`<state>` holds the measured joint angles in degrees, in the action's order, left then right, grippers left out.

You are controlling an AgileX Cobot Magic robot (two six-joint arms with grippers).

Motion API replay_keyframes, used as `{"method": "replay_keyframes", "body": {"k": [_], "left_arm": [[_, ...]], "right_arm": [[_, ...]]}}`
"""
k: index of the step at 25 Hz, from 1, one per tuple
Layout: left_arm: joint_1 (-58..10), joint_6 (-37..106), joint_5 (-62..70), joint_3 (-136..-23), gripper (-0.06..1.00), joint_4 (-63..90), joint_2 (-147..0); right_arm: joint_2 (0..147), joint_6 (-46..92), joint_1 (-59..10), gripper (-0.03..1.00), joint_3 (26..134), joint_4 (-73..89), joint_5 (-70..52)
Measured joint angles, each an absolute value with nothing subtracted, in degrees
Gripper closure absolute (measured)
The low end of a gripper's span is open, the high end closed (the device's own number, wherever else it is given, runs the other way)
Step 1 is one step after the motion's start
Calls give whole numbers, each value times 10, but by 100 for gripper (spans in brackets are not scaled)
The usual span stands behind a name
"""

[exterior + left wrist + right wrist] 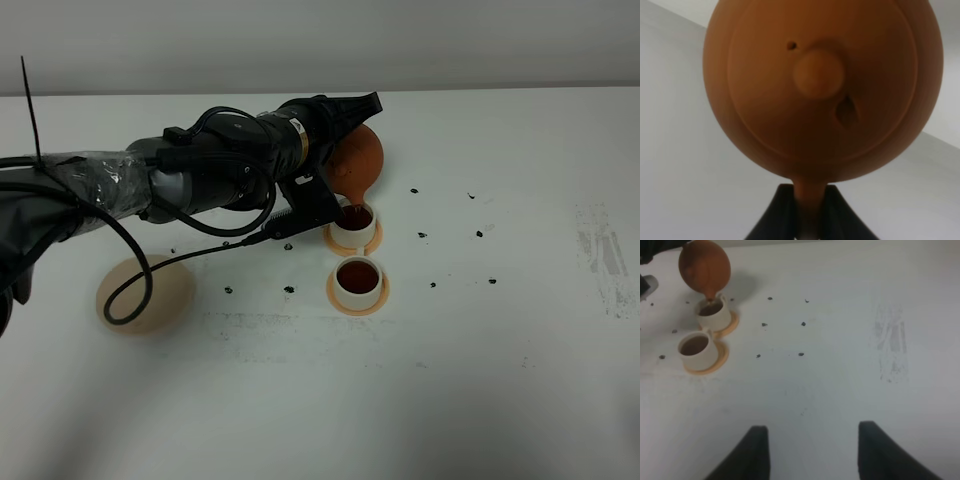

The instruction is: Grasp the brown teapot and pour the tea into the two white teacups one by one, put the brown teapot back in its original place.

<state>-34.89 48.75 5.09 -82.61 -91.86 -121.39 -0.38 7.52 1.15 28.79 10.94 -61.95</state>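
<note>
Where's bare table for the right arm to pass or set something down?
Free: the wide stretch right of the two white teacups, around the scuffed patch, and the front strip. Crowded: brown teapot, left gripper and cups; beige saucer at left.

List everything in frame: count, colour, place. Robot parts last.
brown teapot: 1, reddish-brown, tipped spout-down over the far teacup, held by its handle.
white teacups: 2, cream-white, mid-table on coasters; far one under the spout, near one holding dark tea.
tea: dark reddish-brown, in both cups.
orange coasters: 2, one under each cup.
beige saucer: 1, bare, table left, a cable looping over it.
dark specks: several, black, scattered around the cups.
table: 1, white.
left gripper: black, shut on the teapot handle.
right gripper: black, open, over bare table.
</note>
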Motion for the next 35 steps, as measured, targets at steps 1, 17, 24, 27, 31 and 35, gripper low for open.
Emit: {"method": "replay_keyframes", "body": {"k": [1,17,24,27,31,35], "left_arm": [[-349,487,51,-826,82,-923,-1214],[-349,419,53,-826,82,-859,-1191],[-347,417,94,-826,82,-717,-1174],[-343,417,134,-826,82,-637,-1166],[-332,417,210,-826,82,-503,-1140],[-314,417,290,-826,82,-320,-1118]], "right_arm": [[-4,75,12,54,288,109,-620],[-4,75,12,54,288,109,-620],[-4,75,12,54,288,109,-620],[-4,75,12,54,288,109,-620],[-4,75,12,54,288,109,-620],[-4,75,12,54,288,109,-620]]}}
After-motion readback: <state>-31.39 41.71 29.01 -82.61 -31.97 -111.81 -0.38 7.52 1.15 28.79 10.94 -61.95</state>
